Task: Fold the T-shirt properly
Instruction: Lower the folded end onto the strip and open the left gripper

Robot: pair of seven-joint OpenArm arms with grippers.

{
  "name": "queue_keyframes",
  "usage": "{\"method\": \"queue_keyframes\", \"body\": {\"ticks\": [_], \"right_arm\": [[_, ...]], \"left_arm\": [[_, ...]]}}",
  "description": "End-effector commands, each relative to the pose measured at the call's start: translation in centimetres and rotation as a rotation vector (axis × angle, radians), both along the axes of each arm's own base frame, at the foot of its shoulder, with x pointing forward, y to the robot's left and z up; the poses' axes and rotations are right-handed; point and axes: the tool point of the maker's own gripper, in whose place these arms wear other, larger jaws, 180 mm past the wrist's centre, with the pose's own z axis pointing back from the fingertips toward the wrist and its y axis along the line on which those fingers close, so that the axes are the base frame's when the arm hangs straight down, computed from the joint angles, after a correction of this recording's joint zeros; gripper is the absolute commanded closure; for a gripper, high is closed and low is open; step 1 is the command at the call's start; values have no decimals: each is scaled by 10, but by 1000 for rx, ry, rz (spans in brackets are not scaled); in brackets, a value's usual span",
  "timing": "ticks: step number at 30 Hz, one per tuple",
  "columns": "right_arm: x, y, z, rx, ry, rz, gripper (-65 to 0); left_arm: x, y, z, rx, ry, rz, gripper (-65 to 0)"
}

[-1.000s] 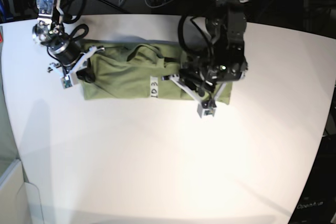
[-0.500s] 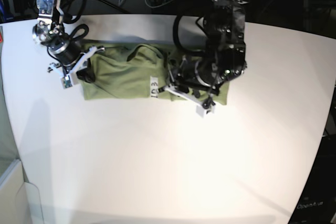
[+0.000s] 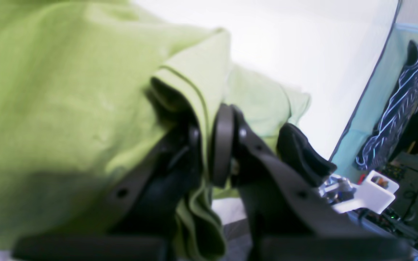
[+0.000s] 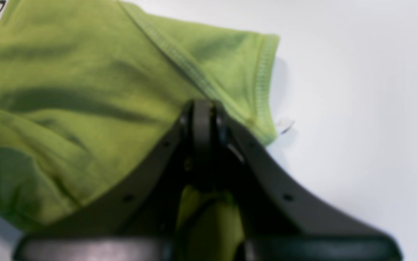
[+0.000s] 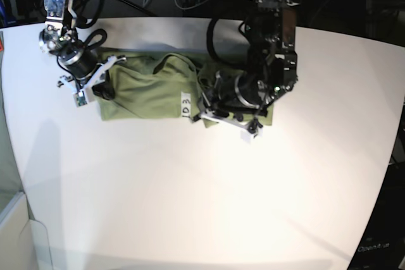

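Left hand point(image 5: 205, 102) is clamped shut on a bunched hem edge of the T-shirt point(image 5: 142, 90) — the wrist view shows a doubled cloth edge pinched between the black fingers point(image 3: 222, 145). Right hand point(image 5: 104, 74) is closed too, gripping the shirt's other end by a sleeve seam, per its wrist view point(image 4: 201, 119). Shirt lies as a long band across the far part of the white surface point(image 5: 202, 188), its long axis running side to side in the base view, white tag point(image 5: 185, 105) near the middle. Each hand holds one end, but the band runs on past the left hand; the left one sits closer to the tag and its held end looks lifted and partly turned inward over the band. Left arm hangs low over the cloth, wrist bent toward the centre; right arm angles down at the far corner, hand above the surface. Judged next: open the left hand and let go of the folded-over end.
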Motion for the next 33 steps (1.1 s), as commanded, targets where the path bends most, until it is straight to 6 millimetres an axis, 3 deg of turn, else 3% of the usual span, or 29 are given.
{"method": "queue_keyframes", "body": {"ticks": [1,6,8,12,14,16,20,23,26,28,33], "right_arm": [[-10,0,-9,-28,50,28,-7],[-10,0,-9,-28,50,28,-7],[-10,0,-9,-28,50,28,-7],[-10,0,-9,-28,50,28,-7],[-10,0,-9,-28,50,28,-7],[-10,0,-9,-28,50,28,-7],[-10,0,-8,-30,50,28,-7],[-10,0,-8,-30,50,28,-7],[-9,0,-8,-30,49,28,-6],[-9,0,-8,-30,49,28,-4],[-8,0,-8,-31,48,29,-4]], "left_arm": [[9,-4,12,-20,-39,9,-20],[9,-4,12,-22,-43,6,-41],[10,-4,13,-24,-47,5,-136],[9,-14,22,-95,-50,-5,-437],[8,-18,27,-146,-55,-12,-506],[13,-16,41,-198,-113,-11,-505],[14,10,42,-201,-128,60,-496],[16,37,30,-165,-107,108,-358],[17,53,24,-141,-97,136,-132],[16,62,21,-140,-84,162,-17],[1,80,7,-117,-43,205,-16]]}}
